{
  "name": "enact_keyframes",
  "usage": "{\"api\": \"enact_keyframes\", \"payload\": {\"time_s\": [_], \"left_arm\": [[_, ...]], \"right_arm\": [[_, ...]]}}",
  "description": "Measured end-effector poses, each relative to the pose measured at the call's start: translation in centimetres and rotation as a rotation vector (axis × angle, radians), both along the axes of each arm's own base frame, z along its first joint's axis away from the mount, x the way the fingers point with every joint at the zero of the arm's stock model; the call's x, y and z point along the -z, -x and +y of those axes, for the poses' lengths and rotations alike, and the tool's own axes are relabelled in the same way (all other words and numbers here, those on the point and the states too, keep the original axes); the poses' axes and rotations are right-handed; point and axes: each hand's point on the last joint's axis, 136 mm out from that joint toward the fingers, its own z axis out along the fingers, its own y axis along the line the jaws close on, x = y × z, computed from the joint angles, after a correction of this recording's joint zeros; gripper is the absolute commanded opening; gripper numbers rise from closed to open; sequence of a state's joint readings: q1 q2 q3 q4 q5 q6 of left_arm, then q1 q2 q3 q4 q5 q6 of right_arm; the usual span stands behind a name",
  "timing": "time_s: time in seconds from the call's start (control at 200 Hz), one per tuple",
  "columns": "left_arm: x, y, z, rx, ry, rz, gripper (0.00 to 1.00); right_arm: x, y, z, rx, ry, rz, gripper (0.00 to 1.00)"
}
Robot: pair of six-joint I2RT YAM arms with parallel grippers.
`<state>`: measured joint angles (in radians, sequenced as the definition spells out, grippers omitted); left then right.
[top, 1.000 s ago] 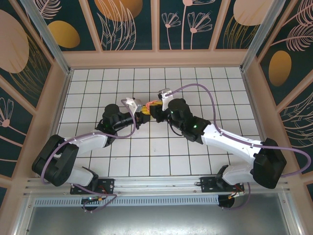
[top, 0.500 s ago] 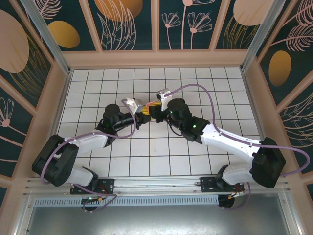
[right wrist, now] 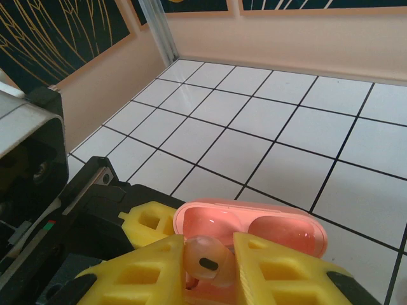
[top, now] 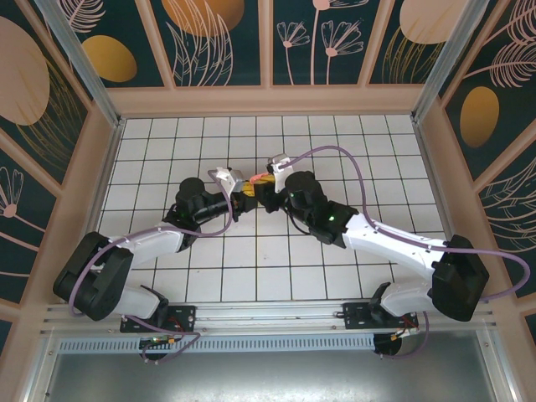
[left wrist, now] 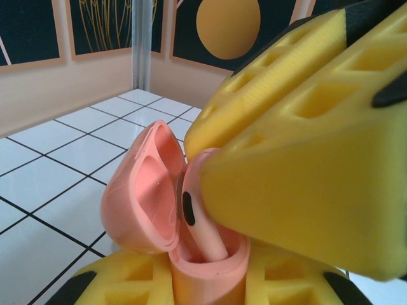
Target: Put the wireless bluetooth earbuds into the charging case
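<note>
The salmon-pink charging case [left wrist: 210, 264] is held above the tiles with its lid [left wrist: 143, 190] swung open, and my left gripper [left wrist: 206, 283] is shut on its base. My right gripper [right wrist: 208, 267] is shut on one pale-pink earbud [right wrist: 205, 259], whose stem [left wrist: 213, 238] reaches down into the case's opening. The open lid [right wrist: 254, 227] shows its two hollows beyond my right fingers. From above, both grippers meet over the middle tiles, the left gripper [top: 243, 194] and right gripper [top: 266, 189] touching at the case [top: 256, 178]. The second earbud is out of sight.
White tiled floor [top: 335, 151] spreads on all sides of the arms. Peach walls [top: 268, 100] with dark patterned panels enclose it. A grey corner post [left wrist: 141, 38] stands at the back. The right arm's purple cable [top: 352, 163] arcs over the floor.
My right gripper has shifted slightly left and forward toward the case, bringing the earbud with it. The left arm has held still.
</note>
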<state>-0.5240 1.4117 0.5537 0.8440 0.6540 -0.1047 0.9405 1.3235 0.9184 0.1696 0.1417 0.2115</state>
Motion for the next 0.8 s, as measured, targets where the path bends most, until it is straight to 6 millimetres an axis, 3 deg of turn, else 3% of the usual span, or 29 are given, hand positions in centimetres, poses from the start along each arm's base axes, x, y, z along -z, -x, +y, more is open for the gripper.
{"api": "enact_keyframes", "payload": {"time_s": [0.23,0.54,0.796], "left_arm": [[-0.1,0.2,0.1,0.0,-0.003,0.003,0.2],[-0.1,0.2,0.1,0.002,-0.015,-0.008,0.21],[-1.0,0.3,0.1,0.007,-0.007,-0.04,0.21]], "right_arm": [[0.3,0.4,0.2,-0.019,0.025,-0.017,0.25],[0.0,0.8,0.5,-0.043,0.025,-0.032,0.41],[-2.3,1.6,0.0,-0.068,-0.028,-0.057,0.46]]}}
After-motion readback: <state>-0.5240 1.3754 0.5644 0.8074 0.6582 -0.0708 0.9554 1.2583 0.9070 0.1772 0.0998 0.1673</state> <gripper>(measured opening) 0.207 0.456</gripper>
